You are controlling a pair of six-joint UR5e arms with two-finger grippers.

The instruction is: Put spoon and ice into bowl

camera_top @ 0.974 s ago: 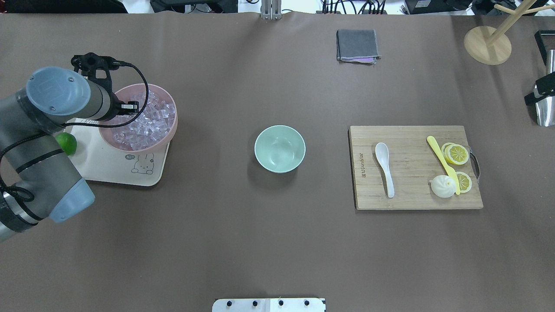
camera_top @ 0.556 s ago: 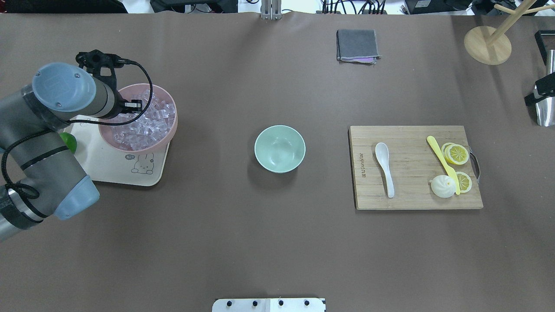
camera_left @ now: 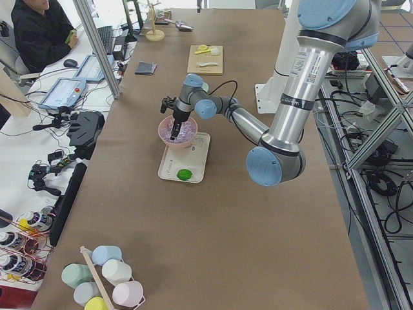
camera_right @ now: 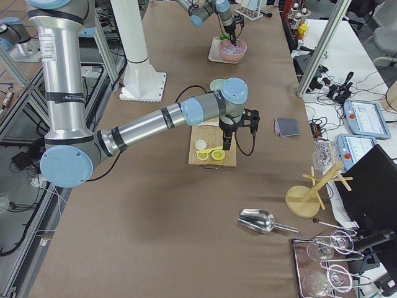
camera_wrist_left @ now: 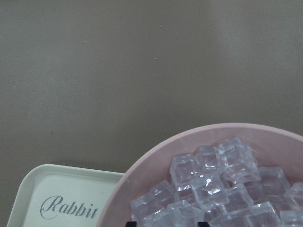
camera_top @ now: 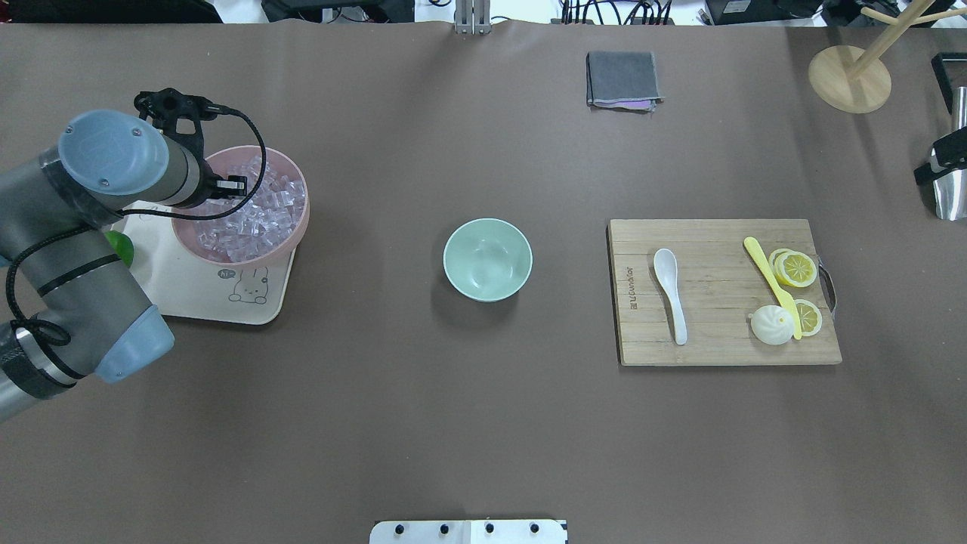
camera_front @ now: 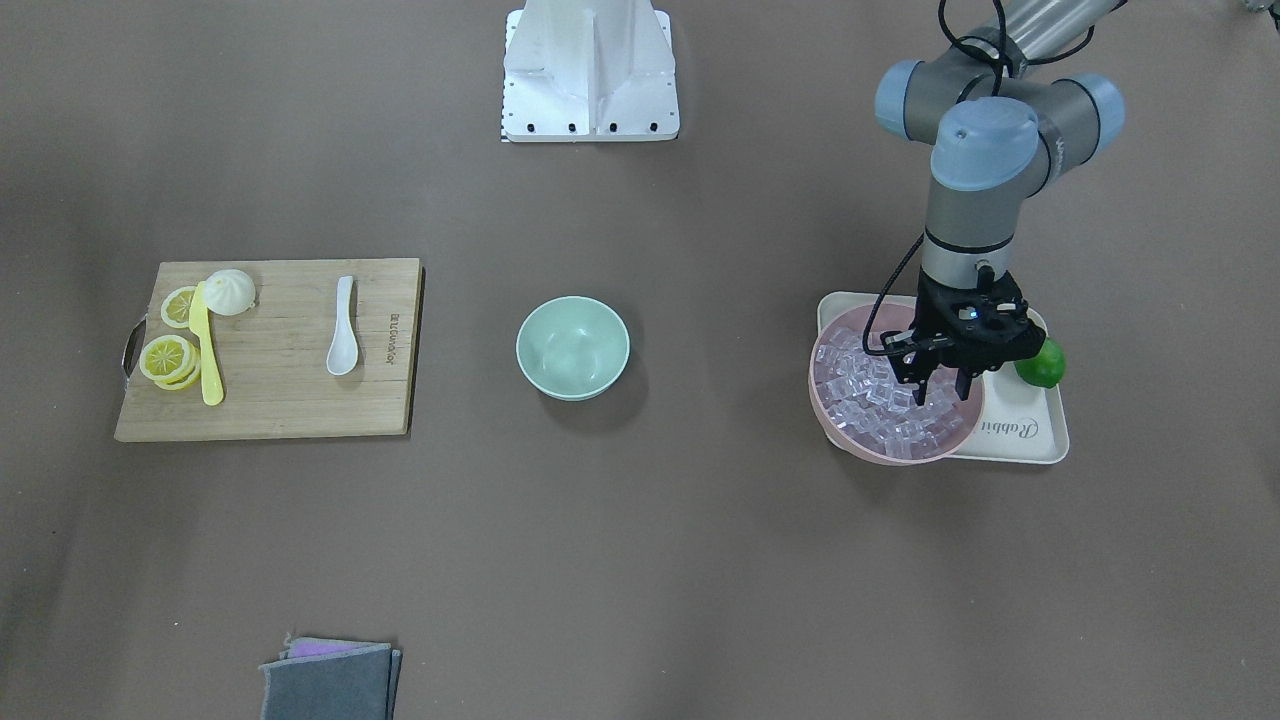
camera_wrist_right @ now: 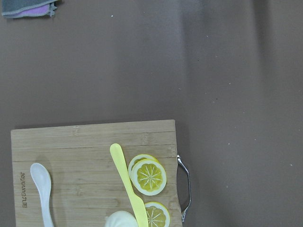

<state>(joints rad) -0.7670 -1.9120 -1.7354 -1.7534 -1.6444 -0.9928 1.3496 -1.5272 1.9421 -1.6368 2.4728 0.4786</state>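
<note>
The white spoon (camera_top: pixel 670 291) lies on a wooden cutting board (camera_top: pixel 718 351), right of the empty mint-green bowl (camera_top: pixel 487 259) at the table's middle. They also show in the front view: the spoon (camera_front: pixel 342 345), the bowl (camera_front: pixel 572 347). Clear ice cubes (camera_top: pixel 257 215) fill a pink bowl (camera_top: pixel 299 227) at the left. My left gripper (camera_front: pixel 940 388) points down at the ice (camera_front: pixel 870 400), fingers apart just above the cubes (camera_wrist_left: pixel 213 184). My right gripper (camera_right: pixel 228 141) shows best in the exterior right view, high over the board; I cannot tell if it is open.
The pink bowl stands on a cream tray (camera_top: pixel 196 298) with a green lime (camera_top: pixel 121 248). On the board lie a yellow knife (camera_top: pixel 770 283), lemon slices (camera_top: pixel 797 268) and a white bun (camera_top: pixel 772 325). A grey cloth (camera_top: pixel 623 79), a wooden stand (camera_top: pixel 850 75) and a metal scoop (camera_top: pixel 948 196) are further back and right.
My left arm shifted slightly away and to the right over the pink bowl, then held almost still. Nothing else moved.
</note>
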